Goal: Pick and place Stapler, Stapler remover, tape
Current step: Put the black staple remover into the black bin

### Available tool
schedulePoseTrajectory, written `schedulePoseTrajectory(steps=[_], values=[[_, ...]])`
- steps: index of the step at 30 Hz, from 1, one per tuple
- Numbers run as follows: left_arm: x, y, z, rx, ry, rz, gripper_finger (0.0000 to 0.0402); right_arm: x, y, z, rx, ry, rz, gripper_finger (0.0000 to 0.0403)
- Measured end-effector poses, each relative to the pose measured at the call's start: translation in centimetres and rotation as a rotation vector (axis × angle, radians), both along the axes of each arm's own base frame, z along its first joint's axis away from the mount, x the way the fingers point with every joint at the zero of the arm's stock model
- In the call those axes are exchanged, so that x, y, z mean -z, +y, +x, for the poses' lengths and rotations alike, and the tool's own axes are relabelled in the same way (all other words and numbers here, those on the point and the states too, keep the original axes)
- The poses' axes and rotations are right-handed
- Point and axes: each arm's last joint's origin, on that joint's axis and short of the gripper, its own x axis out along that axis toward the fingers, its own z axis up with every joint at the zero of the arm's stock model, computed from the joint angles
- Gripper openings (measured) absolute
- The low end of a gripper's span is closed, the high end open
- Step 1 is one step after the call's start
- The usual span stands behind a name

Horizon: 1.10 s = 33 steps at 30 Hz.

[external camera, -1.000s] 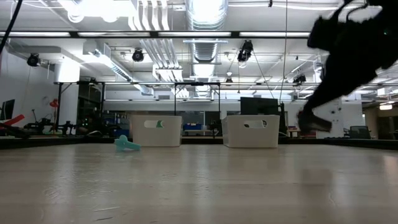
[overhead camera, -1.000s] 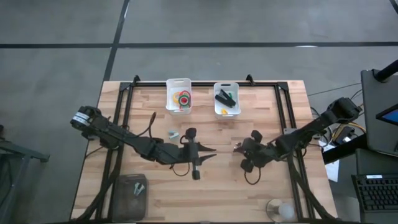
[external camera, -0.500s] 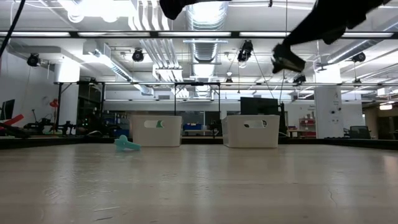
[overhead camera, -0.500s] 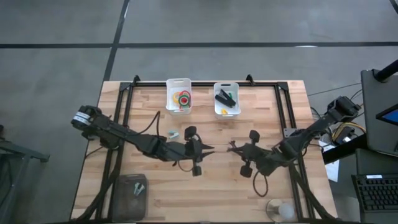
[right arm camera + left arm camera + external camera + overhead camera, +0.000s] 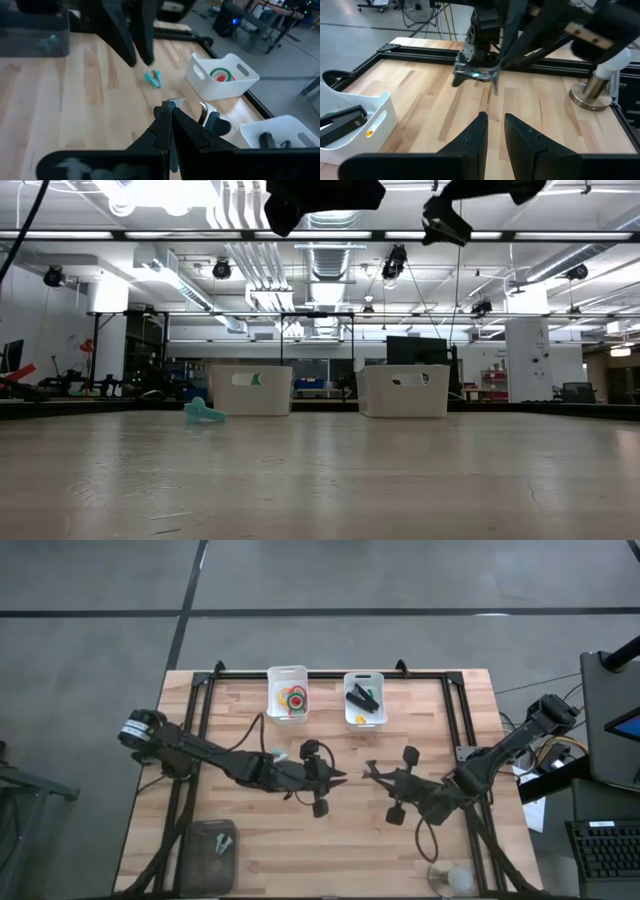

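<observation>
Staple remover (image 5: 475, 74), the grey claw-shaped one, looks to be pinched in the tips of the right gripper (image 5: 370, 770). In the right wrist view the two fingers are pressed to a point with a silvery piece showing at their end, and I judge that to be the tool, though I cannot make out the grip itself.

This gripper was down at the table surface a second ago. It now hangs high over the middle of the table, near the top edge of the low view. The pick therefore appears done, and what remains for this piece is the handover to the left gripper, then the carry to the far side.

The left gripper (image 5: 338, 777) has drifted a little to the right and also sits raised at mid-table. Its fingers stand a narrow gap apart with nothing between them, and its tips are close to the right gripper's.

Further out, a teal clip lies on the wood just left of the left arm's wrist, untouched. Against the far edge stand two white bins. The left bin (image 5: 272, 690) holds the tape (image 5: 292, 697), and the right bin (image 5: 349, 715) holds the black stapler (image 5: 360, 696).

With both grippers so near each other, I would watch for a knock as they meet for the handover.
</observation>
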Motion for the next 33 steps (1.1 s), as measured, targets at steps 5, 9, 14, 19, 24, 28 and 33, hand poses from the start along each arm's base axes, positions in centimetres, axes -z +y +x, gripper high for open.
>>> schedulePoseTrajectory(steps=[5,9,14,19,24,28,33], values=[[0.0,0.3,0.1,-0.006,-0.001,-0.001,0.0067,-0.7,0.2,0.1,-0.018,-0.014,-0.013,0.0008],[0.0,0.2,0.1,0.029,-0.001,-0.022,0.0067,-1.3,0.4,0.3,-0.031,-0.028,-0.028,0.0008],[0.0,0.1,0.6,0.039,-0.019,-0.026,0.0067,-1.5,0.8,0.9,-0.058,-0.054,-0.054,0.0008],[0.2,0.2,0.9,0.034,-0.015,-0.025,0.0067,-1.0,1.0,1.3,-0.061,-0.040,-0.074,0.0008],[0.3,0.3,1.1,0.048,-0.020,-0.036,0.0067,-1.0,1.0,1.3,-0.059,-0.043,-0.073,0.0008],[0.1,0.2,1.4,0.091,-0.057,-0.050,0.0067,-1.3,1.0,1.4,-0.059,-0.049,-0.075,0.0008],[0.0,0.2,1.5,0.098,-0.067,-0.057,0.0067,-1.3,1.0,1.4,-0.060,-0.047,-0.078,0.0008]])
